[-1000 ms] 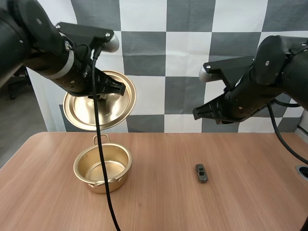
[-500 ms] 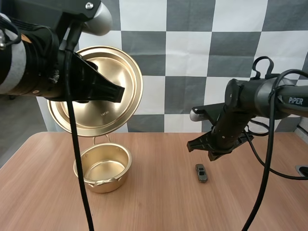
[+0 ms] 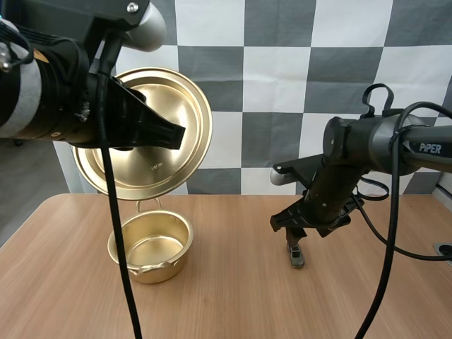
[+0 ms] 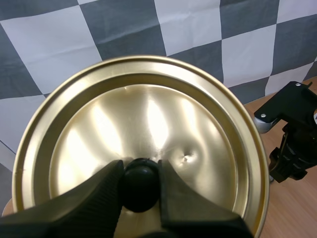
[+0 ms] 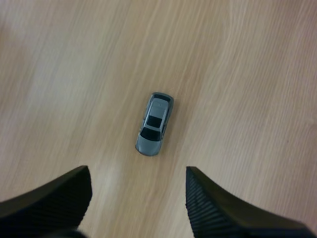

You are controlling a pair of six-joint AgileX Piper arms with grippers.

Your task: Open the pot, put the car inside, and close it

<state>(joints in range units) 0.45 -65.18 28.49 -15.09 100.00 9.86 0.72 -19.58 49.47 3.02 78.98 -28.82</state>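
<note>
Holding the gold lid [image 3: 166,106] aloft in the upper left of the high view, the left pincer [image 4: 140,171] is clamping the lid's black knob [image 4: 140,187] between its two fingers. The lid is hanging tilted on edge above the pot [image 3: 141,270]. The pot is sitting uncovered and empty on the desk [image 3: 226,311], at the lower left of the frame.

Right of centre in the high view, the right pincer [image 5: 137,173] is hovering just above the small grey car [image 5: 154,124], its ribbed fingers spread wide and gripping nothing. The car is lying flat on its wheels on the bare desk, well apart from the pot.

The opening step looks done, and picking up the car seems to be the step in hand. The next move probably calls for lowering until the fingers are straddling the car, then closing gently on its sides.

In the right wrist view the car's long axis is running almost straight away from the pincer, slanted slightly. That is roughly crosswise to the gap between the fingers, so they would be closing across its narrow width. Which end is the nose is too small to tell.
</note>
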